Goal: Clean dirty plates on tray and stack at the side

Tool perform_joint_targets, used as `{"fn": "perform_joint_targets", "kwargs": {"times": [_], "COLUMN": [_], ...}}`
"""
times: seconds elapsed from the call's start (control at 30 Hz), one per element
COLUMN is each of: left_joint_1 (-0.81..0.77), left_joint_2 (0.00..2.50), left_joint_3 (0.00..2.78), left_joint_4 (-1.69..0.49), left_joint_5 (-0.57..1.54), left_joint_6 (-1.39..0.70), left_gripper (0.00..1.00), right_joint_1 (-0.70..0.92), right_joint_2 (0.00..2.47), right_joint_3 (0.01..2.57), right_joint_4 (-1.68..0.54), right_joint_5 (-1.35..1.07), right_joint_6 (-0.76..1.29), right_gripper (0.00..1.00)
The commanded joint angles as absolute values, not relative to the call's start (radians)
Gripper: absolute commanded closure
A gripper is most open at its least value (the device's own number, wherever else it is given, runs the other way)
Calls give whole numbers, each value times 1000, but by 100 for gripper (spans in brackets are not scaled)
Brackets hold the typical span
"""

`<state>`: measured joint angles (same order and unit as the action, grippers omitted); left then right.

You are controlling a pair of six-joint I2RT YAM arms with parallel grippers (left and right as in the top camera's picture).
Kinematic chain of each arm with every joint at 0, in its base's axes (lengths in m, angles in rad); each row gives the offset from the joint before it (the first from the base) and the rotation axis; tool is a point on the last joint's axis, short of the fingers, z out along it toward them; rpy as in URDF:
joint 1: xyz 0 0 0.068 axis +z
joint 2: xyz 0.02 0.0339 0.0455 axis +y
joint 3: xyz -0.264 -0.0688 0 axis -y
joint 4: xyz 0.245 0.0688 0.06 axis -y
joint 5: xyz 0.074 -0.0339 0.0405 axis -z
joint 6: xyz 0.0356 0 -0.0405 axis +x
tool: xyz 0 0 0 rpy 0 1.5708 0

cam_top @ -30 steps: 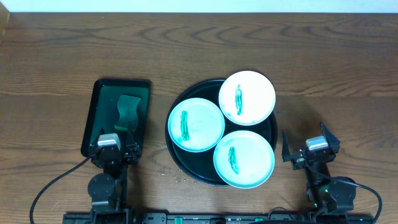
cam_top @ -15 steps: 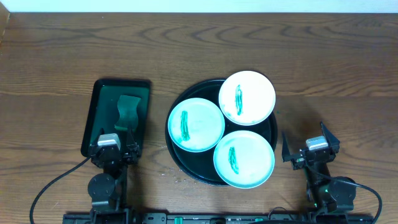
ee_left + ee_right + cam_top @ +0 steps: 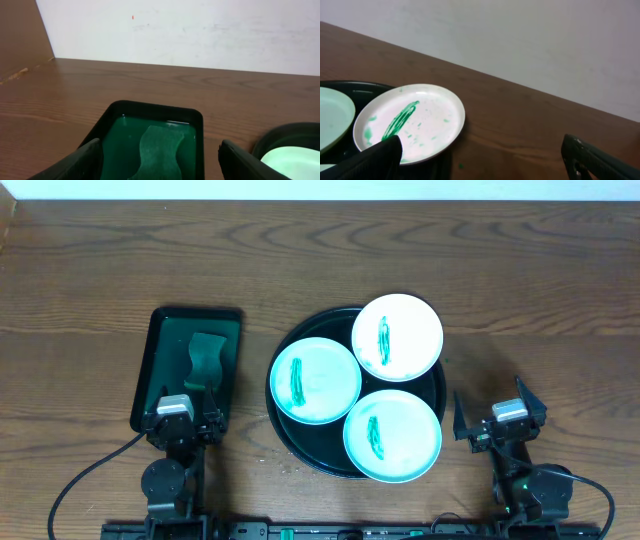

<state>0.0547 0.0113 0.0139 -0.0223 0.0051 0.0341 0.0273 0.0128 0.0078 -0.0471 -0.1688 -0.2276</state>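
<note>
My left claw [image 3: 160, 147] and right claw [image 3: 481, 142] both hang spread wide, gripping nothing, while three green-smeared plates [image 3: 316, 380] sit crowded together on the round black tray [image 3: 290, 435] between them.

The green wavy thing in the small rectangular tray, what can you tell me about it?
It looks like a sponge: soft, matt, dark green, with wavy long sides. It lies flat and alone on the glossy green floor of the rectangular tray, nearer the tray's right side, its length running along the tray's length. Only the tray touches it.
</note>
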Motion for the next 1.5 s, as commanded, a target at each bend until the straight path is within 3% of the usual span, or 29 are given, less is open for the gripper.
{"fn": "perform_joint_targets", "kwargs": {"times": [0.0,0.27,0.67,0.83,0.93,1.07,1.23,1.33,1.47], "left_joint_1": [49,49,49,49,49,49,49,49,49], "left_joint_2": [13,70,435,603,744,891,1081,1181,1263], "left_joint_3": [8,117,427,673,866,1077,1335,1396,1396], "left_joint_4": [-74,-76,-189,-413,-558,-735,-934,-935,-923], "left_joint_5": [-10,-11,72,197,332,359,359,359,347], "left_joint_6": [47,-9,-25,-43,-92,-112,-132,-133,-132], "left_gripper": [26,26,26,26,26,26,26,26,26], "right_joint_1": [20,20,20,20,20,20,26,64,107], "right_joint_2": [7,7,121,345,588,825,1119,1273,1372], "right_joint_3": [6,22,171,313,490,681,975,1140,1209], "right_joint_4": [-35,54,57,99,86,15,-228,-433,-551], "right_joint_5": [-183,-193,-215,-219,-323,-492,-635,-636,-635], "right_joint_6": [-231,-119,-89,-35,-23,9,59,23,-16], "right_gripper": [1,1,1,1,1,1,1,1,1]}}
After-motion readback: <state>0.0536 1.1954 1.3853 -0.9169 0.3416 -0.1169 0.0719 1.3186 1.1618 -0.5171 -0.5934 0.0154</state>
